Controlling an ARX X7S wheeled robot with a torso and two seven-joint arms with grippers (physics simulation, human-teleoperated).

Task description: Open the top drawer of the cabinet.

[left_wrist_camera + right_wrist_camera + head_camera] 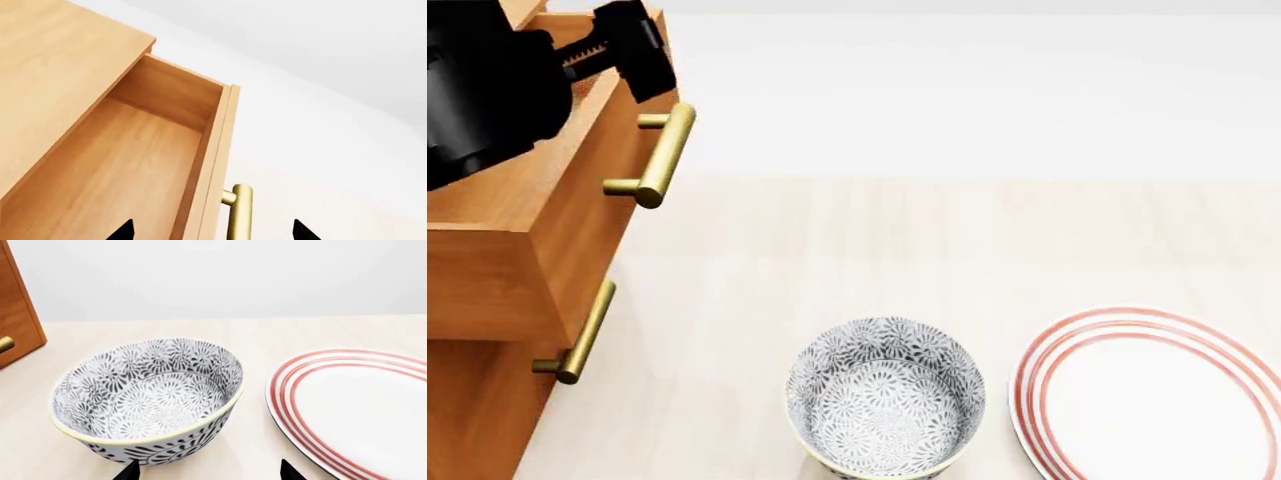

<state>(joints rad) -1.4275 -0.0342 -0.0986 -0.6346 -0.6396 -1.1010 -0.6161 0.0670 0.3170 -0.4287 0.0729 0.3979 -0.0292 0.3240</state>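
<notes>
The cabinet [481,410] stands at the left of the head view. Its top drawer [581,210] is pulled out well past the drawer below. The left wrist view looks into the lighter wood inside of the top drawer [127,165]. My left gripper [213,232] is open, one fingertip over the drawer's inside and the other beyond the brass handle [239,212], so it straddles the drawer front without closing on it. From the head, the left gripper [634,50] hangs over the drawer's front edge above the handle [654,155]. My right gripper [209,471] is open and holds nothing, beside a bowl.
A patterned grey bowl [888,400] stands on the pale table right of the cabinet, with a red-ringed white plate [1154,395] further right. The second drawer's handle [581,335] sits below the open drawer. The bowl [147,395] lies just ahead of the right gripper.
</notes>
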